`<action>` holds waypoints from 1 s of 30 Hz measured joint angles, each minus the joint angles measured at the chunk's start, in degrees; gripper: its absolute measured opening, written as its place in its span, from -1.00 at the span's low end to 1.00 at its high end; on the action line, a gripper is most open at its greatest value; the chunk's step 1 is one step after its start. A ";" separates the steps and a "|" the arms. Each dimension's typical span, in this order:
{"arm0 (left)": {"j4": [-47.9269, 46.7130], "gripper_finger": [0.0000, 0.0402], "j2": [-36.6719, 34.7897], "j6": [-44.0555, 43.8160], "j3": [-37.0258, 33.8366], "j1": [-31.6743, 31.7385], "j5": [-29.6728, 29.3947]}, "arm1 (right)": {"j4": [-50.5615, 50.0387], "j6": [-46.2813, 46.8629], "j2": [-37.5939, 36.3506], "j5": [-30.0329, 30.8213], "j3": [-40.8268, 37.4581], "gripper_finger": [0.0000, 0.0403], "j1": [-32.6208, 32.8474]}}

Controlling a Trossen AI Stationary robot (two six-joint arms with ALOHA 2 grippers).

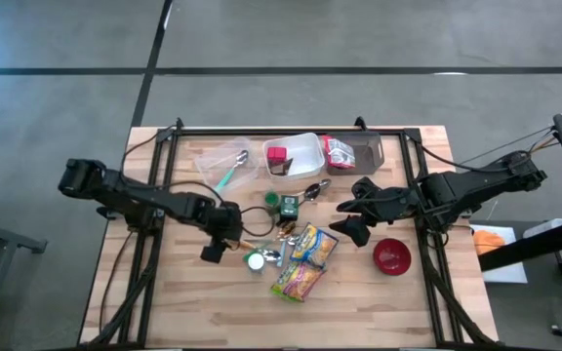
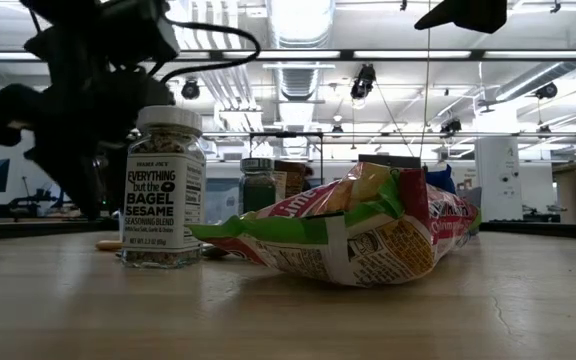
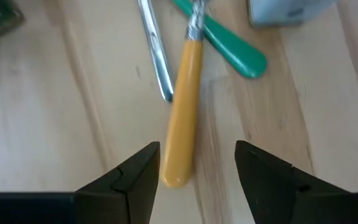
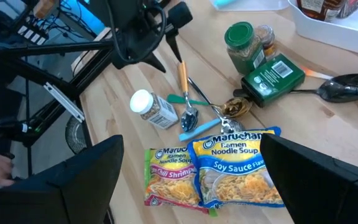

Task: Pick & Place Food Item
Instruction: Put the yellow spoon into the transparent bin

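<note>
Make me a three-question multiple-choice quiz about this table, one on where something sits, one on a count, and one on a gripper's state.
1. Where is the red bowl?
A. inside the clear tray
B. on the bare table near the right arm
C. on the noodle packets

2. How many ramen packets lie on the table?
A. one
B. two
C. four

3. What is the left gripper doing?
A. open around the end of the yellow-handled utensil
B. shut on the green jar
C. holding the seasoning jar

Answers: 1 B, the high view shows it alone on the wood by the right arm. 2 B, the right wrist view shows two side by side. 3 A, the left wrist view shows the fingers apart with the handle between them.
</note>
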 joint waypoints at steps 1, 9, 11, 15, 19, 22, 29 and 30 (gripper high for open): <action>0.31 0.05 0.00 0.00 -0.45 0.00 0.02 | 0.00 0.03 0.00 0.00 0.00 0.86 0.00; 5.04 0.05 0.00 -0.62 -3.21 0.00 -0.74 | 0.04 0.47 0.00 0.00 -0.04 0.86 0.00; 6.11 0.05 0.00 -1.02 -3.93 0.02 -1.32 | 0.04 0.47 0.01 0.00 -0.04 0.86 0.00; 7.41 0.05 0.00 -1.36 -5.23 0.02 -2.12 | 0.04 0.44 0.00 -0.01 -0.04 0.86 0.00; 8.91 0.05 0.00 -1.38 -6.51 -0.11 -2.14 | 0.01 0.13 0.00 0.00 -0.04 0.86 0.00; 9.57 0.03 0.33 -1.30 -6.72 -0.11 -2.16 | 0.00 0.00 0.00 0.00 -0.04 0.86 0.00; 12.02 -0.24 5.35 -1.36 -5.97 -0.11 -0.91 | -0.11 -0.22 0.02 -0.02 -0.09 0.86 0.00; 12.07 -0.28 5.87 -1.38 -5.69 -0.11 -0.90 | -0.07 -0.22 0.02 -0.02 -0.09 0.86 0.00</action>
